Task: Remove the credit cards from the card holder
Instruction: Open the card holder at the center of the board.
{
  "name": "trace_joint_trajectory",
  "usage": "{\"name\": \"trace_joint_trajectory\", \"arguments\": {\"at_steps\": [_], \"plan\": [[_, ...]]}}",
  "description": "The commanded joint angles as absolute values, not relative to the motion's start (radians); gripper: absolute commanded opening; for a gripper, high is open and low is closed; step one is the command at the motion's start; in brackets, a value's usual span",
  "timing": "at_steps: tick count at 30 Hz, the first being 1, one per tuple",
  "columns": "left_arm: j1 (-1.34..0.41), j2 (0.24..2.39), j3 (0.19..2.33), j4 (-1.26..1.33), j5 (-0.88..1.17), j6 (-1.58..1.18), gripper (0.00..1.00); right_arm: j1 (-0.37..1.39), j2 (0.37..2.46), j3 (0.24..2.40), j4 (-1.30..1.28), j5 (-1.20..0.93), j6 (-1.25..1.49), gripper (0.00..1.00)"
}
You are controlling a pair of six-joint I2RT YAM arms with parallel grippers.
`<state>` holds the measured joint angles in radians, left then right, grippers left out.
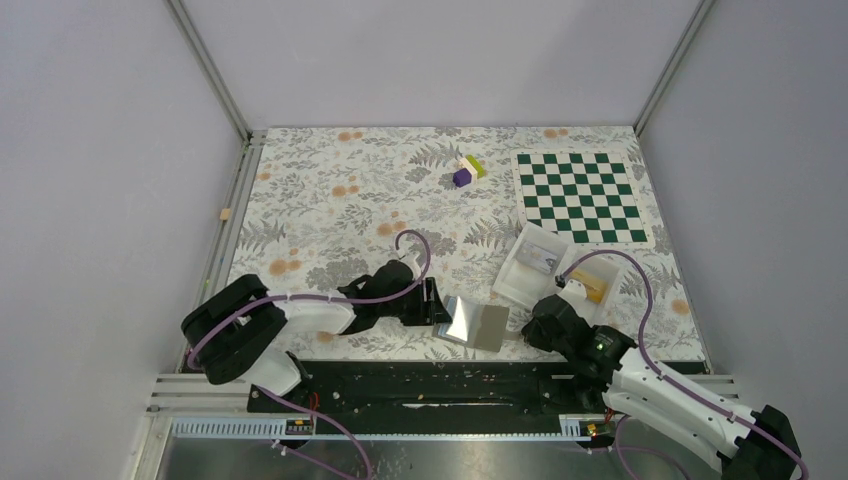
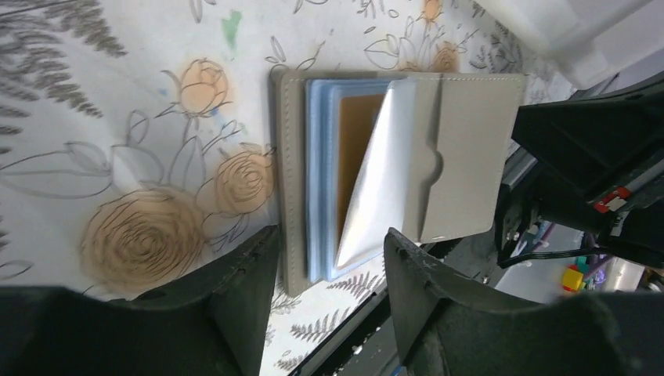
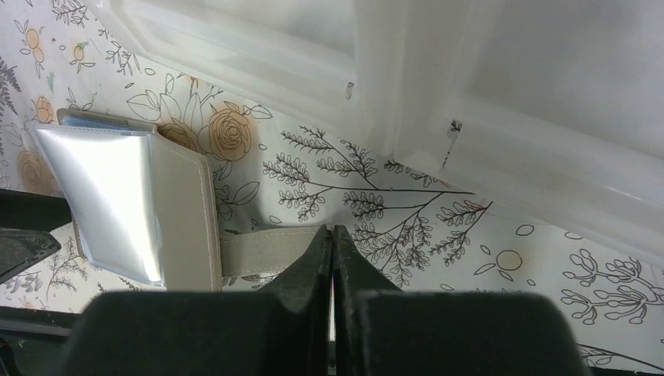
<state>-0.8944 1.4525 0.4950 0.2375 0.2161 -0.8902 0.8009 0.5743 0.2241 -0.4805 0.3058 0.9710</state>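
The card holder [image 1: 477,323] lies open near the table's front edge, grey outside with light blue panels [image 2: 319,180]. A tan-brown credit card [image 2: 356,149] sits in a pocket, partly under a shiny raised flap [image 2: 384,184]. My left gripper [image 2: 330,235] is open, its fingers [image 2: 243,290] either side of the holder's near end, over the blue panels and not touching them. My right gripper [image 3: 333,232] is shut on the holder's grey strap [image 3: 258,252], at the holder's right side [image 1: 522,328]. Any other cards are hidden.
A clear-white divided tray [image 1: 545,262] stands just behind the right gripper and fills the top of the right wrist view [image 3: 470,94]. A green checkerboard mat [image 1: 580,197] and small coloured blocks [image 1: 467,170] lie at the back. The black front rail [image 1: 450,385] runs close below the holder.
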Motion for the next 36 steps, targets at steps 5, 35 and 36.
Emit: {"name": "trace_joint_trajectory", "arguments": {"at_steps": [5, 35, 36], "plan": [[-0.891, 1.502, 0.498, 0.400, 0.330, -0.918, 0.33, 0.795, 0.586, 0.239, -0.461, 0.313, 0.952, 0.03], [-0.903, 1.508, 0.522, 0.469, 0.374, -0.933, 0.00, 0.795, 0.592, 0.506, -0.460, 0.135, 0.879, 0.48], [-0.905, 1.512, 0.524, 0.471, 0.373, -0.935, 0.00, 0.795, 0.600, 0.510, -0.459, 0.133, 0.879, 0.51]]}}
